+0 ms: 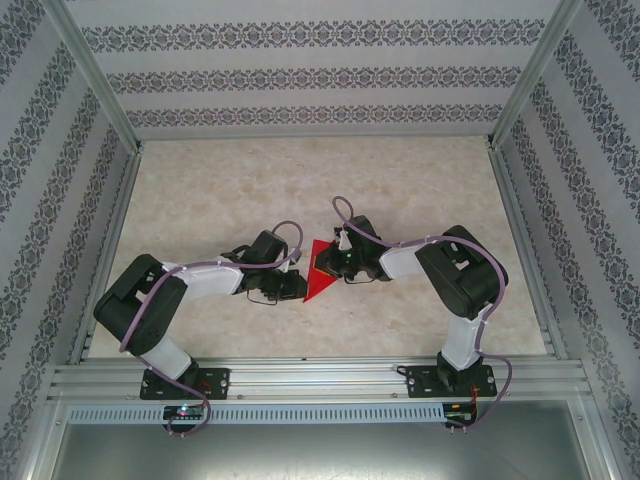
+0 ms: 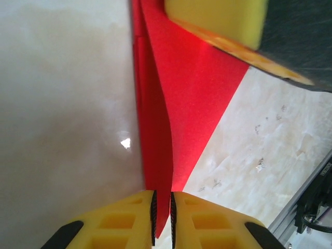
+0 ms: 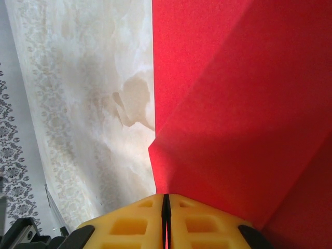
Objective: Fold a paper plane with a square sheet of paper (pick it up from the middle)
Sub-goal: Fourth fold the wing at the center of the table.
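Marbled table, red paper is mid-table as a folded triangle. Left claw is slightly open around one edge, right claw is clenched on the other. I'd hold both firm and line edges up before creasing.

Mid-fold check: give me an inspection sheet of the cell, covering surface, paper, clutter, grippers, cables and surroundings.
Surface: pale marbled tabletop, no damage visible.
Job's things: red paper sheet, partly folded into a triangle, at table centre between the arms.
Clutter: nothing seen.
Grippers: left gripper slightly open around the paper's edge; right gripper shut on the paper.
Cables: purple cables run along both arms, looping near the wrists.
Surroundings: patterned walls; aluminium frame at the near edge.
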